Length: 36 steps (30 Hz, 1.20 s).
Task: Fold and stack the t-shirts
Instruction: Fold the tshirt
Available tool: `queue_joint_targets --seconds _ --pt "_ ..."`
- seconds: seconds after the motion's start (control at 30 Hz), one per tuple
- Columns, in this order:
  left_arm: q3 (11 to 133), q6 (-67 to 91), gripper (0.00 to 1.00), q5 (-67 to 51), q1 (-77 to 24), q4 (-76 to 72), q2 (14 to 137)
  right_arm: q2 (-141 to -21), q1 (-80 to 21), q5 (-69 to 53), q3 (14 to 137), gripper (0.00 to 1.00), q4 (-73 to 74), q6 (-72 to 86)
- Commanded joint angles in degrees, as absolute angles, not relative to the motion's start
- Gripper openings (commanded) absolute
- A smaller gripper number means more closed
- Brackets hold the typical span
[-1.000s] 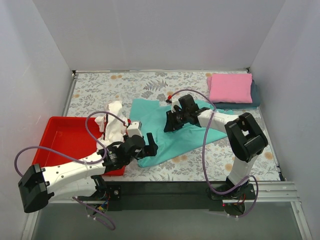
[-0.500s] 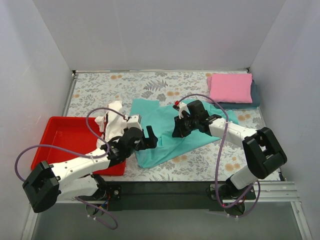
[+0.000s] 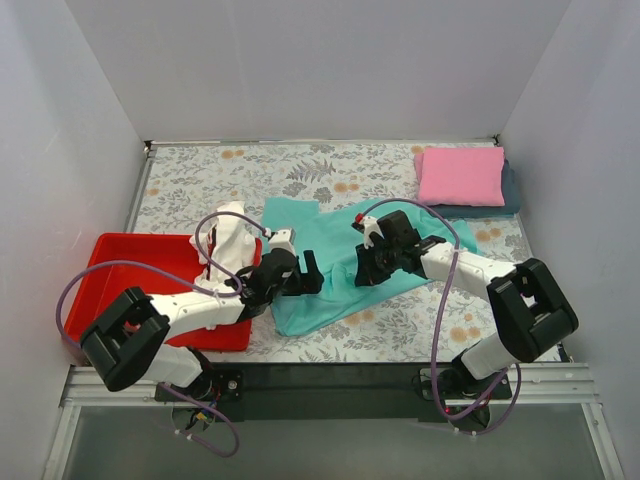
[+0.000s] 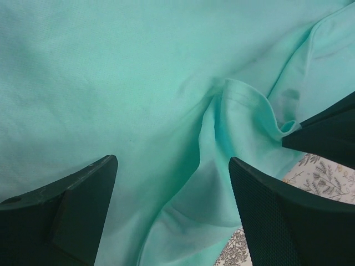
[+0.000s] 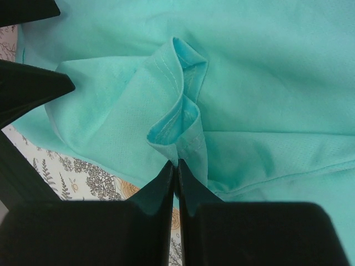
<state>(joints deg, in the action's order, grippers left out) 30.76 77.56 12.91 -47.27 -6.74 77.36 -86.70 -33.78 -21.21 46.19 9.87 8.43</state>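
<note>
The teal t-shirt (image 3: 330,250) lies rumpled mid-table. My right gripper (image 3: 363,273) is shut on a bunched fold of its hem, which shows in the right wrist view (image 5: 176,164). My left gripper (image 3: 309,276) is open just above the teal cloth (image 4: 166,100), close to the right gripper's fingers (image 4: 327,136). Its jaws stand wide, with nothing between them (image 4: 172,166). The pink t-shirt (image 3: 460,176) lies folded on the dark blue-grey t-shirt (image 3: 512,196) at the back right. The white t-shirt (image 3: 228,245) is crumpled on the edge of the red tray.
The red tray (image 3: 130,285) sits at the near left, beside my left arm. The table has a floral cloth (image 3: 200,180), and white walls close it in on three sides. My two grippers are a few centimetres apart.
My left arm has reached further right, bringing its open gripper over the teal shirt. My right gripper has moved nearer and slightly right, still pinching the teal fold.
</note>
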Motion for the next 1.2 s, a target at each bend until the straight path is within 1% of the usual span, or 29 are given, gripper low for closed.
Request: queue_joint_targets --seconds 0.0,0.13,0.2,0.23,0.4,0.43,0.47,0.67,0.7,0.8,0.83,0.97,1.03,1.1,1.17 --pt "31.6 77.6 0.73 10.6 -46.6 -13.0 77.3 -84.3 -33.8 -20.4 45.7 0.01 10.6 7.3" --pt "31.7 78.1 0.69 8.9 -46.2 -16.0 79.0 -84.6 -33.8 -20.7 45.7 0.01 10.5 7.4" --pt "32.2 78.4 0.66 7.5 -46.1 -17.5 80.4 -84.6 -33.8 -20.7 45.6 0.01 10.6 7.3" --pt "32.4 78.5 0.62 6.1 -46.1 -18.0 80.9 -84.6 -33.8 -20.7 45.5 0.01 10.6 7.3" --pt "34.3 78.8 0.55 4.8 -46.1 -17.2 85.1 -83.7 -33.8 -20.6 45.1 0.01 10.6 7.4" --pt "34.2 78.8 0.52 4.5 -46.1 -17.7 85.2 -83.6 -33.8 -20.5 45.1 0.01 10.6 7.4" --pt "33.8 78.9 0.46 3.6 -46.1 -18.4 85.3 -83.4 -33.8 -20.2 45.0 0.01 10.6 7.4" --pt "33.7 79.2 0.27 3.0 -46.1 -21.0 86.0 -83.1 -33.8 -20.0 44.4 0.01 10.6 7.5" --pt "33.7 79.2 0.2 2.7 -46.1 -21.4 86.4 -83.1 -33.8 -20.0 44.4 0.01 10.6 7.5" --pt "33.1 79.2 0.11 2.0 -46.1 -22.4 86.5 -83.1 -33.9 -19.9 44.4 0.01 10.6 7.5" --pt "33.0 79.3 0.09 1.9 -46.1 -22.3 86.5 -83.1 -33.8 -19.9 44.5 0.01 10.6 7.5" --pt "33.4 79.5 0.09 1.2 -46.1 -21.6 87.2 -83.0 -33.8 -20.0 44.5 0.01 10.5 7.5" --pt "33.3 79.5 0.0 1.1 -46.1 -21.6 87.3 -83.1 -33.8 -20.0 44.4 0.01 10.5 7.6" --pt "32.3 80.2 0.0 2.0 -46.1 -22.2 85.7 -83.1 -33.8 -19.8 44.5 0.01 10.5 7.6" --pt "29.8 80.6 0.0 5.5 -46.1 -22.8 83.3 -83.1 -33.8 -19.5 44.6 0.01 10.5 7.7"
